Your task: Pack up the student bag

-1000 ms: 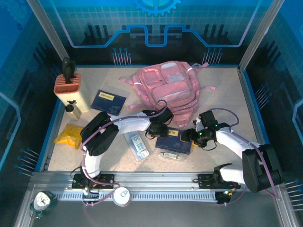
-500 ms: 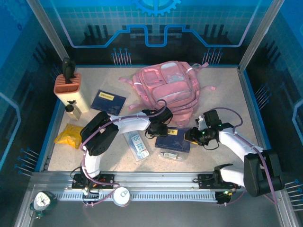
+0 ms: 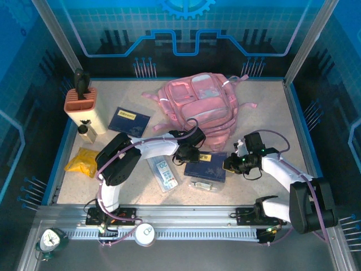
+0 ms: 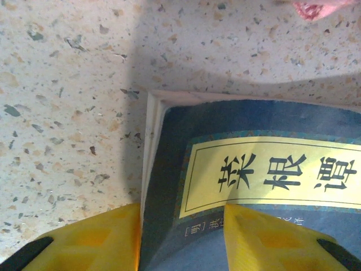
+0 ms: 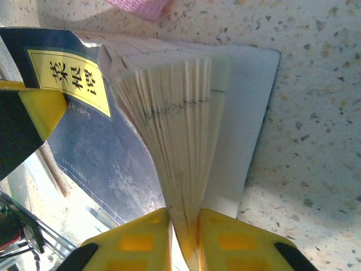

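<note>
The pink student bag [image 3: 197, 104] lies at the back middle of the table; a bit of its pink fabric shows in the left wrist view [image 4: 316, 8] and the right wrist view [image 5: 141, 7]. In front of it lies a dark blue book [image 3: 206, 167] with a yellow title label [image 4: 276, 169]. My left gripper [image 3: 188, 156] is part open at the book's left end, one finger [image 4: 96, 240] at the page edge and the other on the cover. My right gripper [image 5: 185, 237] is shut on the fanned pages [image 5: 169, 124] at the book's right edge [image 3: 230, 164].
A second blue book [image 3: 128, 120], a beige holder with an orange top [image 3: 83, 106], a small bottle [image 3: 86, 133] and a yellow packet [image 3: 82, 162] lie to the left. A clear pouch [image 3: 163, 173] and a clear case [image 3: 203, 184] lie beside the held book.
My right gripper's jaws have closed onto the book's pages and it has shifted slightly right. The left arm has not moved.
</note>
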`<state>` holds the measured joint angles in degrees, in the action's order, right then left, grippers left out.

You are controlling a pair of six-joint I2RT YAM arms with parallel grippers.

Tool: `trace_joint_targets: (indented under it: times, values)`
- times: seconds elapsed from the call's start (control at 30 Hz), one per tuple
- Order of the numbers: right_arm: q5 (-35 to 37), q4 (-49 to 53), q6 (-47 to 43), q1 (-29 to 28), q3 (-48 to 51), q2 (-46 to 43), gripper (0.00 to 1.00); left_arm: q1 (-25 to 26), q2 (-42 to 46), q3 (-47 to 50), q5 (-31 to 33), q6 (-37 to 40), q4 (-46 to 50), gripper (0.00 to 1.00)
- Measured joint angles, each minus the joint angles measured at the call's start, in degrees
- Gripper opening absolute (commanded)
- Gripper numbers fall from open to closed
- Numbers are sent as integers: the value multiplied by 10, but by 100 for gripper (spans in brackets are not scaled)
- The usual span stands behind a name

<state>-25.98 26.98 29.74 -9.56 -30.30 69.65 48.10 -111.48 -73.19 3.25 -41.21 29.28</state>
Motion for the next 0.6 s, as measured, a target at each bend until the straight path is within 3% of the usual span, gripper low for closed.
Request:
trace_joint_targets:
  times: [0.2,0.4,0.6]
  values:
    - [-11,0,-4,3,2,-13,0,-5,5,6,0,2,-3,44]
    - [-46,-2,10,4,3,-37,0,-19,35,27,-8,0,-14,53]
    - [-90,-21,63,4,3,-86,0,-55,133,68,-21,-15,-18,63]
